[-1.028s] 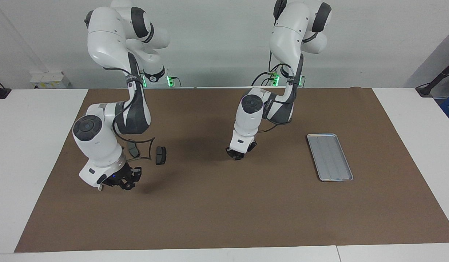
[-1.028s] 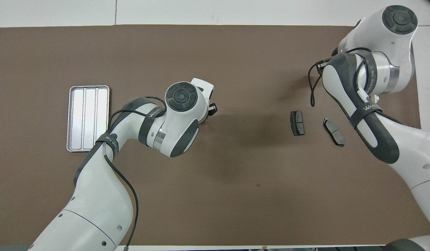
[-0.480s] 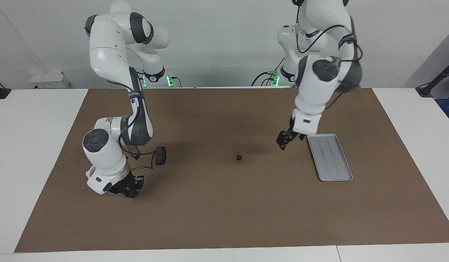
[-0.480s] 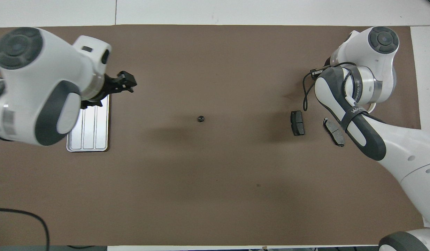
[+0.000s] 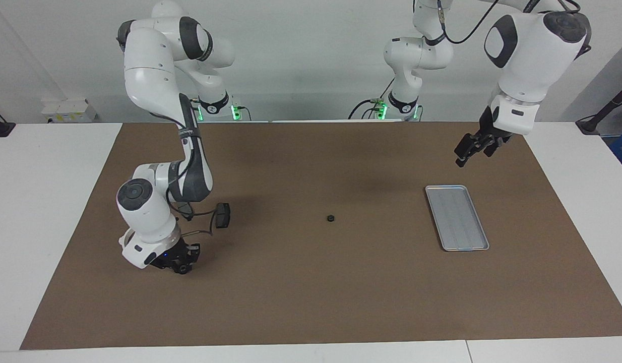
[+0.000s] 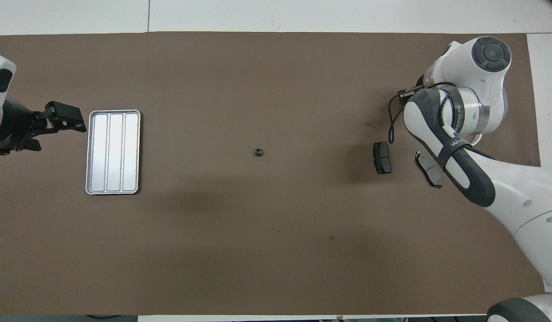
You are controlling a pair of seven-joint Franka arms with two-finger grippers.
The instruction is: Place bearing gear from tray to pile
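Since the earlier frame the left tool [image 5: 471, 151] has swung up to the facing view's upper right, above the tray [image 5: 457, 217], fingers released and empty. The bearing gear [image 5: 330, 218] lies mid-frame on the desk [image 5: 311, 302], off the tray, well apart from the pile [image 6: 382, 157]. The right tool [image 5: 179, 259] sits low at lower left; I cannot tell its grip. Transfer looks half done.
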